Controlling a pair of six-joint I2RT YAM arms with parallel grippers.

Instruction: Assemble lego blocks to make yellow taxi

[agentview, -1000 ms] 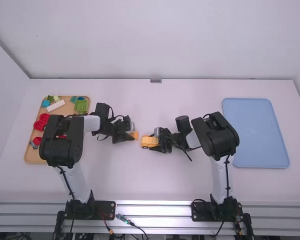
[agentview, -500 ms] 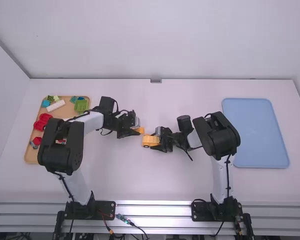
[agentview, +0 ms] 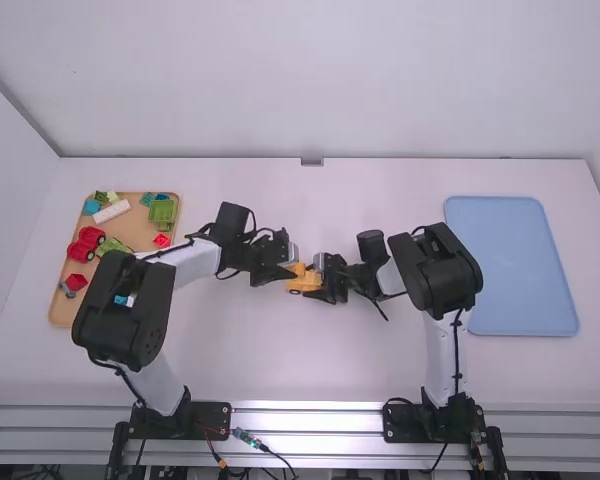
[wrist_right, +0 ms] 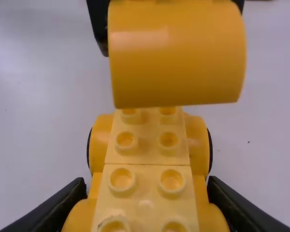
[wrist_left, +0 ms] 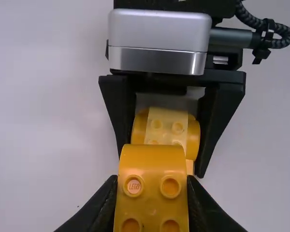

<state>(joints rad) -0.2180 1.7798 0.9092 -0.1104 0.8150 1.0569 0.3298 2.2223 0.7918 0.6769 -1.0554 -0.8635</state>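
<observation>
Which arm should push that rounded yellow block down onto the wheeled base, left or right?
Left, I'd say: the left pincer grips the rounded block near the wheeled base, whose studs face up, while the right pincer clamps that base and could steady it.

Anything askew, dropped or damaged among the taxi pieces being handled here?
Nothing stands out: the left hand grips the curved yellow block, the right hand grips the wheeled yellow base, and neither piece looks broken.

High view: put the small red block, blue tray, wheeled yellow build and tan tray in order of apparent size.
1. Blue tray
2. Tan tray, partly hidden
3. Wheeled yellow build
4. Small red block
</observation>
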